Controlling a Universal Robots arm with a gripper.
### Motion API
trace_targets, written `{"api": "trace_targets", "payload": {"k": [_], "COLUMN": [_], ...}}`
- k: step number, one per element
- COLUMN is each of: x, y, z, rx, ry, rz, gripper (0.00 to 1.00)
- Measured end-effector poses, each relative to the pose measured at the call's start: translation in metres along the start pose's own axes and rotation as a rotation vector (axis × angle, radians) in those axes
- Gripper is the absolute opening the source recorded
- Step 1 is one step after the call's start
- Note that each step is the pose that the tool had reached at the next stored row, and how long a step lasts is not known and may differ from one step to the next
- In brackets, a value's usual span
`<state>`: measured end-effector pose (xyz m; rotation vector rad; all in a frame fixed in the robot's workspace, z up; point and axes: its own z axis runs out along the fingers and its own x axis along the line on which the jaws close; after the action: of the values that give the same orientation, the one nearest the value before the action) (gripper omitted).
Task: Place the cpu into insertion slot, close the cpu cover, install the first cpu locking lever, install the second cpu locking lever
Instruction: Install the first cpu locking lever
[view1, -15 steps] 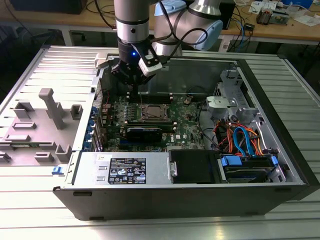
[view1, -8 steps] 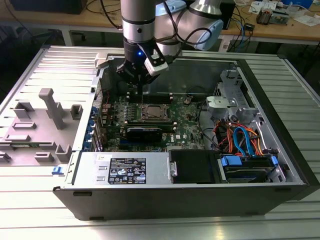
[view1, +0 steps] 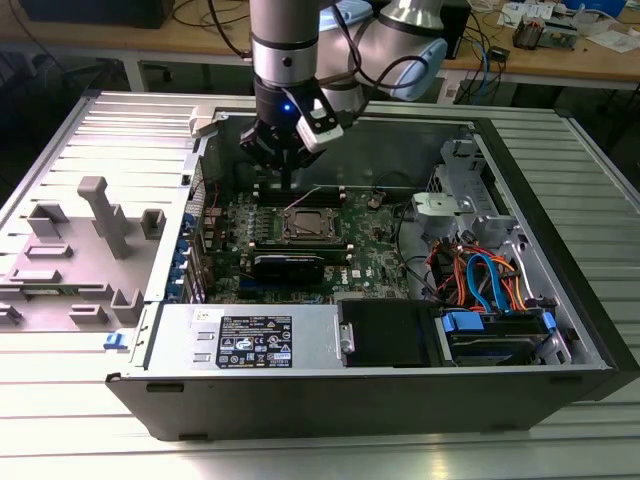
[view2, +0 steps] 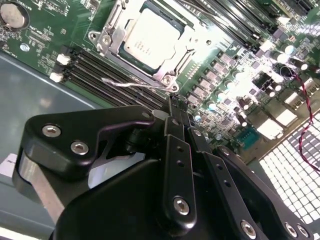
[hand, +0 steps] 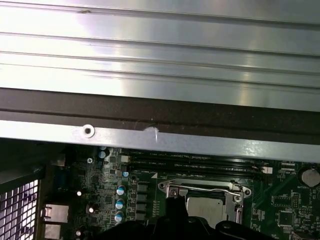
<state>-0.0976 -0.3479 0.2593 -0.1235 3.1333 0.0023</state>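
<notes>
My tool (view2: 174, 102), pressed together, sits at the lever (view2: 135, 84) beside the cpu (view2: 150, 37); pushed off-line, it could slip and scrape the board (view2: 45, 30).

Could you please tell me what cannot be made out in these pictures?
- Contacts under the cpu: covered by it and the cpu cover, second wrist view.
- End of the locking lever: behind the gripper, second wrist view; contact unclear.
- Part of the cpu: behind the gripper, first wrist view.
</notes>
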Motion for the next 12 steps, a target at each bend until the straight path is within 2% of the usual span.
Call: {"api": "trace_targets", "payload": {"k": [12], "x": [-0.0019], "y": [-0.0001], "z": [0.0017], "rx": [0.0005], "ry": [0.0001], "rz": [0.000], "gripper": [0.11]}}
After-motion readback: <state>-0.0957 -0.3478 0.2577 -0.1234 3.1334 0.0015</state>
